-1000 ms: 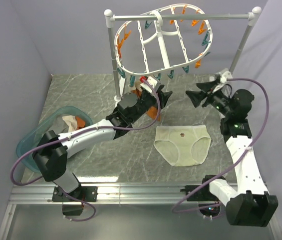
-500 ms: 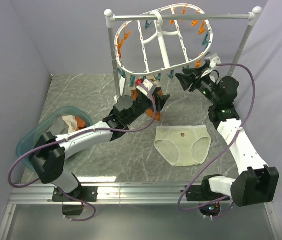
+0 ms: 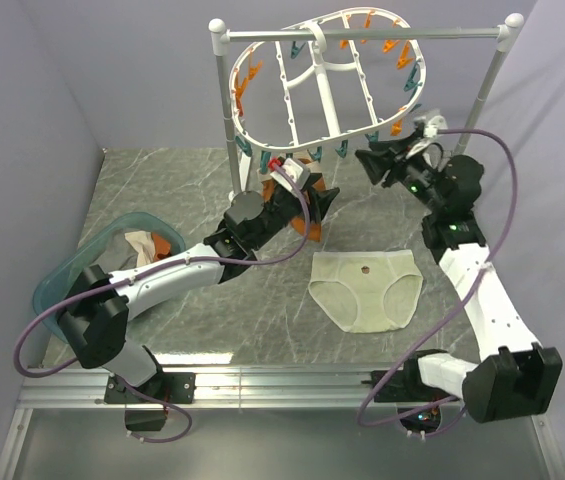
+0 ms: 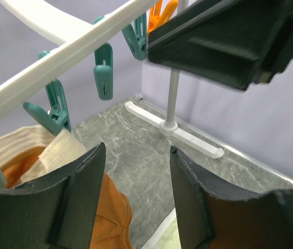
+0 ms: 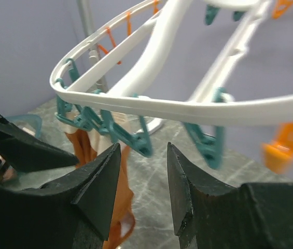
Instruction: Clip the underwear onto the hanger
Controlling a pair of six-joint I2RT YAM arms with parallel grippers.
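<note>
Grey marbled table (image 3: 162, 190); underwear (image 3: 367, 290), teal basin (image 3: 47, 287), rail stand (image 3: 230, 110) atop

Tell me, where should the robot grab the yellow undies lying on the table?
Probably the waistband, near one top corner, coming straight down from above. The underwear lies flat and spread out on the table, so only a pinch from above works, and its straight waistband edge faces the hanger.
</note>
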